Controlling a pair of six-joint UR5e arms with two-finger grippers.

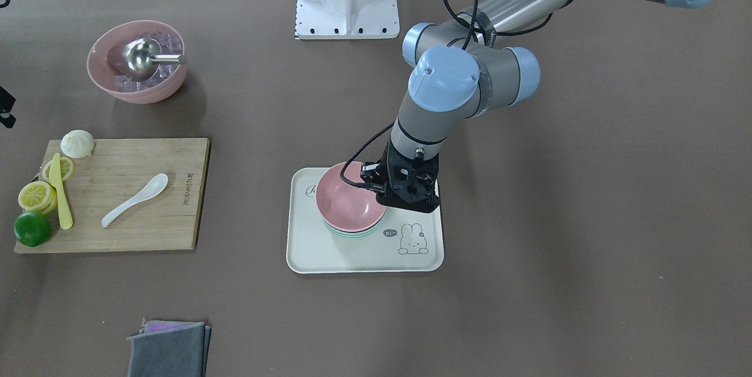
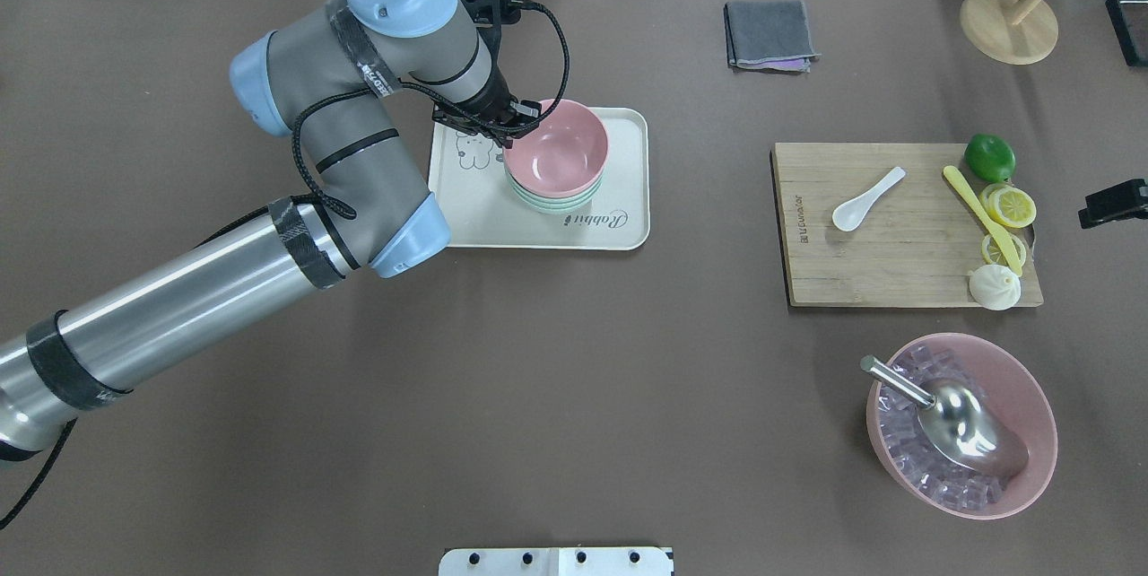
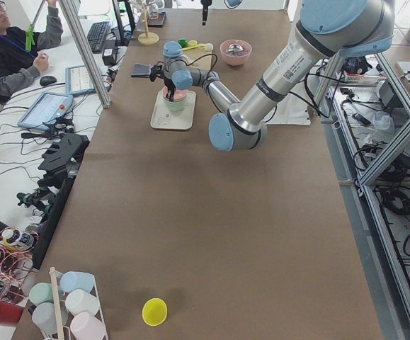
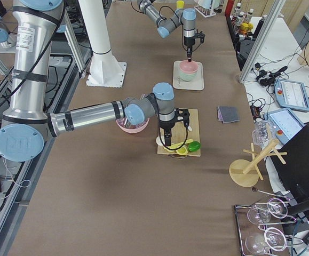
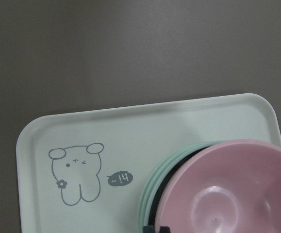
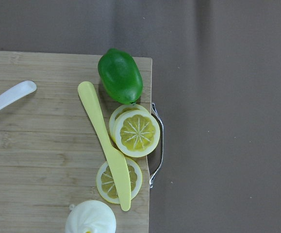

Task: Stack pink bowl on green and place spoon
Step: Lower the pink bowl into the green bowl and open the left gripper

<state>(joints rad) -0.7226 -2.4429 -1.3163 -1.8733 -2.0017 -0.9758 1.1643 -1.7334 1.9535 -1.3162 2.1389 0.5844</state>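
Note:
A pink bowl [image 2: 556,150] sits nested on a stack of green bowls [image 2: 552,204] on a pale tray [image 2: 619,199]. My left gripper [image 2: 513,129] is at the pink bowl's rim on the rabbit-print side and looks shut on it. The left wrist view shows the pink bowl [image 5: 227,194] over the green rims [image 5: 152,184], with a dark gap between them. A white spoon [image 2: 865,199] lies on the wooden board [image 2: 897,271]. My right gripper [image 4: 170,140] hovers above the board's lemon end; I cannot tell whether it is open or shut.
On the board lie a lime [image 2: 989,156], lemon slices [image 2: 1009,205], a yellow knife [image 2: 978,213] and a bun [image 2: 994,286]. A large pink bowl of ice with a metal scoop [image 2: 960,423] stands near the board. A folded grey cloth [image 2: 769,35] lies beyond the tray.

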